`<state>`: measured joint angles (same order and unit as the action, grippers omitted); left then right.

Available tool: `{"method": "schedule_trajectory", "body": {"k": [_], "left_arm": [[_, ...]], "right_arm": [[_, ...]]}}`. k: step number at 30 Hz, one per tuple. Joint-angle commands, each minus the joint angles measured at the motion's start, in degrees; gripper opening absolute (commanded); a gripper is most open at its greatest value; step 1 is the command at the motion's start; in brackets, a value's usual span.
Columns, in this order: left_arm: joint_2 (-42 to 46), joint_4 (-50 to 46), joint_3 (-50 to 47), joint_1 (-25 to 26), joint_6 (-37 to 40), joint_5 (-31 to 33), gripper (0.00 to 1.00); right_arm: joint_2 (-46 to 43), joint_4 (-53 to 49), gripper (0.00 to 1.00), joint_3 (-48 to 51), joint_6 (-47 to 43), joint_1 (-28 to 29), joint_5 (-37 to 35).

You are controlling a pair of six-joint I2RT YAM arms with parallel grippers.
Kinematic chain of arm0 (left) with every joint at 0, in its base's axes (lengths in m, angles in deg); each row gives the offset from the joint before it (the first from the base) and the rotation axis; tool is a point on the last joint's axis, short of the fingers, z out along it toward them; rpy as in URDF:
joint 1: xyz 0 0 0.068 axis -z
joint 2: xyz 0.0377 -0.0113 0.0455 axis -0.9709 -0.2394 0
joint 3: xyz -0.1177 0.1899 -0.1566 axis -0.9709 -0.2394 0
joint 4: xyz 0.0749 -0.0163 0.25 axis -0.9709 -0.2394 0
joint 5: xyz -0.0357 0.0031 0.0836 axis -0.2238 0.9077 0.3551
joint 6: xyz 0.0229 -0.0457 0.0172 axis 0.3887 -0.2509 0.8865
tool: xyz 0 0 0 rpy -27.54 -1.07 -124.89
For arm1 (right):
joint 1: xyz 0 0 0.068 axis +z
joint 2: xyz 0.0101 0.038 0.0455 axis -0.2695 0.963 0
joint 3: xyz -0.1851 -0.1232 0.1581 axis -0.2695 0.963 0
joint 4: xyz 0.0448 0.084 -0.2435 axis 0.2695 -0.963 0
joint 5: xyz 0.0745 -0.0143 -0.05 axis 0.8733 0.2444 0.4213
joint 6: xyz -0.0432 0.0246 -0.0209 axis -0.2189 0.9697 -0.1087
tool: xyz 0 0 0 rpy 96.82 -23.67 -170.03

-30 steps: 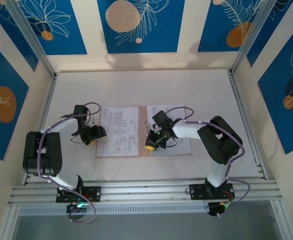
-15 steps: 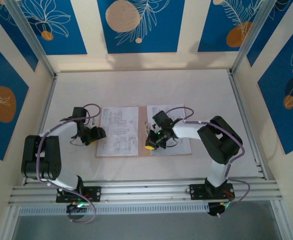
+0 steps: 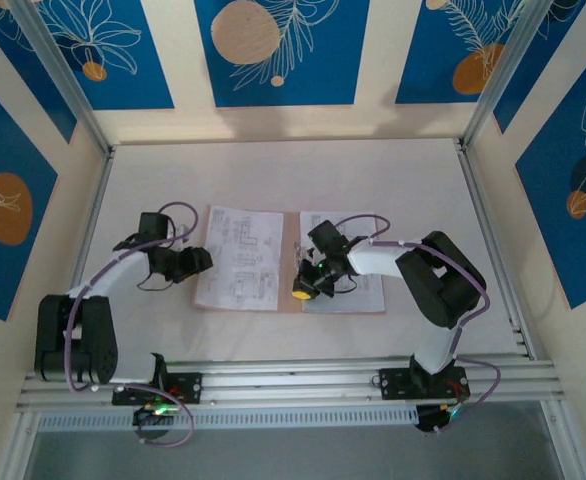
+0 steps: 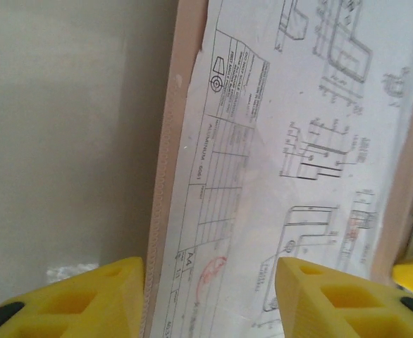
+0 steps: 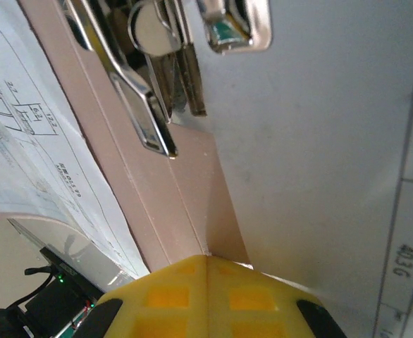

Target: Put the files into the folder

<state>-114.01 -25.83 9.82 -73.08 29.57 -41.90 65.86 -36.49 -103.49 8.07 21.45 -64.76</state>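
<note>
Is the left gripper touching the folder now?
Cannot tell. In the left wrist view the left gripper straddles the folder edge, jaws open; neither contact nor gap shows.

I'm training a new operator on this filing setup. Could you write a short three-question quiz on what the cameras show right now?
1. True or false: the right arm's yellow fingers are shut.
2. Multiple choice: the left arm's open fingers sit at which edge of the flat pinkish-tan card folder? A) left edge, B) far edge, C) right edge.
3. Fill in: thin white sheets printed with line drawings lie on ___ leaves of the open folder.

Key: 1 true; 2 A; 3 both.
</note>
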Motion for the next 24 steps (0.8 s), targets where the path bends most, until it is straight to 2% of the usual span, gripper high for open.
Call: {"method": "schedule_trajectory", "body": {"k": [1,9,16,20,24], "left_arm": [[3.6,-2.6,1.1,1.7,-3.7,-7.4,0.49],[11.4,-3.5,2.7,4.3,-11.5,-8.9,0.45],[13.1,-3.9,6.4,11.4,-16.7,-7.7,0.42],[13.0,-4.5,9.4,16.0,-18.7,-4.8,0.42],[11.0,-8.1,14.0,21.1,-18.9,-0.3,0.35]], "right_arm": [[2.9,-2.3,0.04,1.4,-1.2,-0.1,-1.3],[2.9,-2.7,0.04,0.7,-2.7,-0.9,-0.6],[2.9,-3.7,0.05,-0.6,-4.1,-1.0,-0.5],[2.2,-5.2,0.07,-2.2,-5.2,-1.0,-0.4],[0.0,-7.9,0.12,-4.7,-6.2,-1.1,-0.6]]}}
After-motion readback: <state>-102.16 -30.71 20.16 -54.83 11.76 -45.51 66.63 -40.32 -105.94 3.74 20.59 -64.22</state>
